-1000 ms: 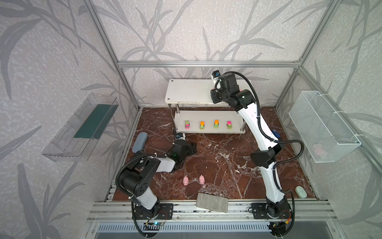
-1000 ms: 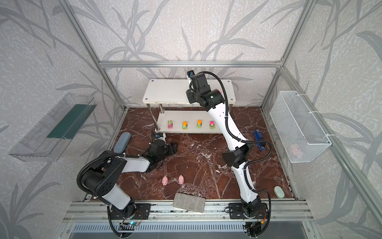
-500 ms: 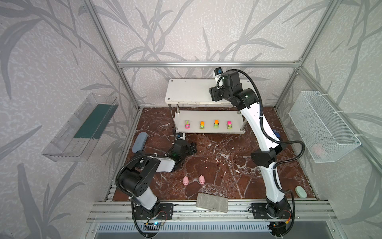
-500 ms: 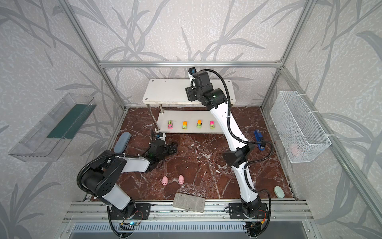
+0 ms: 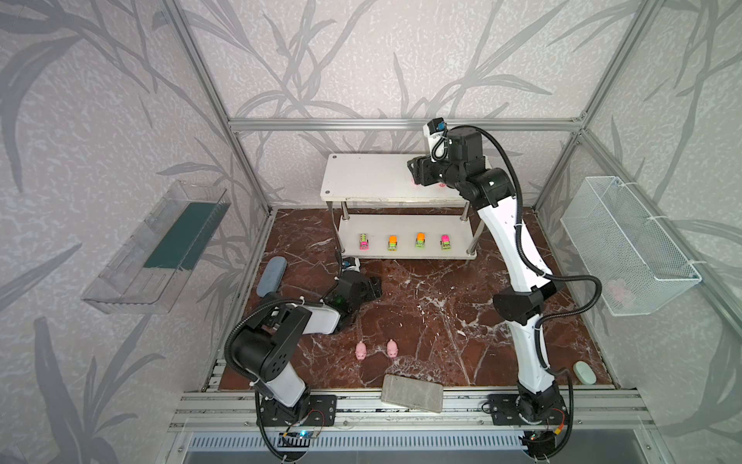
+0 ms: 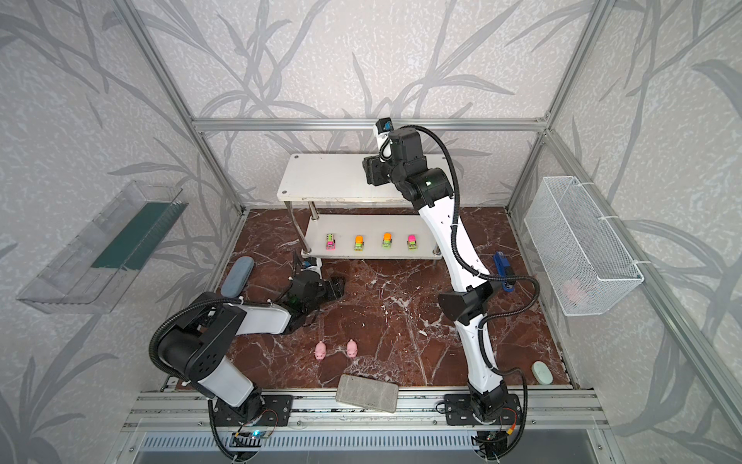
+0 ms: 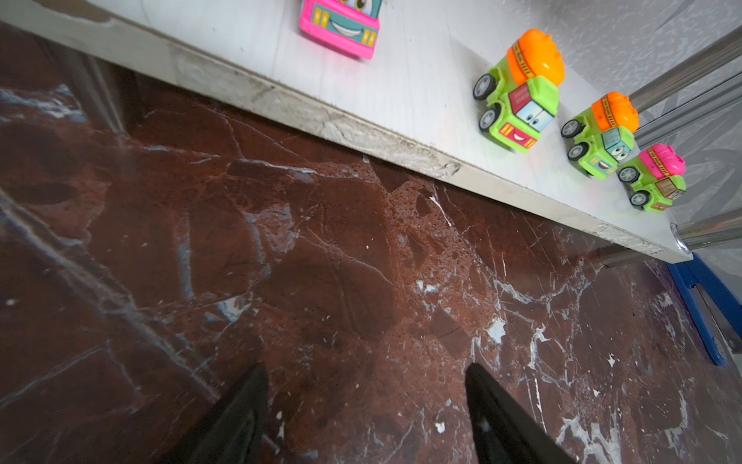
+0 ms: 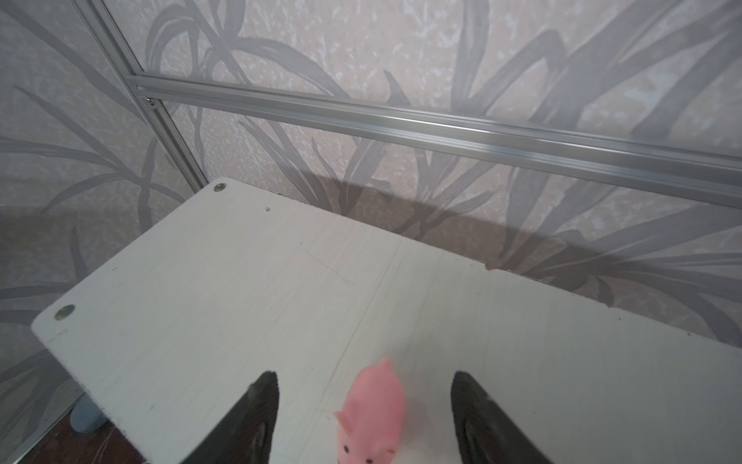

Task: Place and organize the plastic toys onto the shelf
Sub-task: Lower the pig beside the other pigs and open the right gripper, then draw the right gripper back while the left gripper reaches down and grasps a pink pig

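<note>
Right tool [image 8: 363, 377] released, jaws wide, small pink plastic pig [image 8: 373, 413] stood free between them on the top board of the white two-tier shelf [image 5: 369, 176], upper centre, four lime-green toy trucks [image 5: 393, 242] lined its lower board, left tool [image 7: 365, 368] spread, empty, over brown marble surface [image 5: 421, 305], two more pink pigs [image 5: 360, 351] lower centre.

Walls [image 5: 361, 60] papered in grey leaf pattern, framed by aluminium bars [image 5: 401, 123]. Floor [image 5: 441, 313] laid in red-brown, white-veined marble. Evenly lit.
</note>
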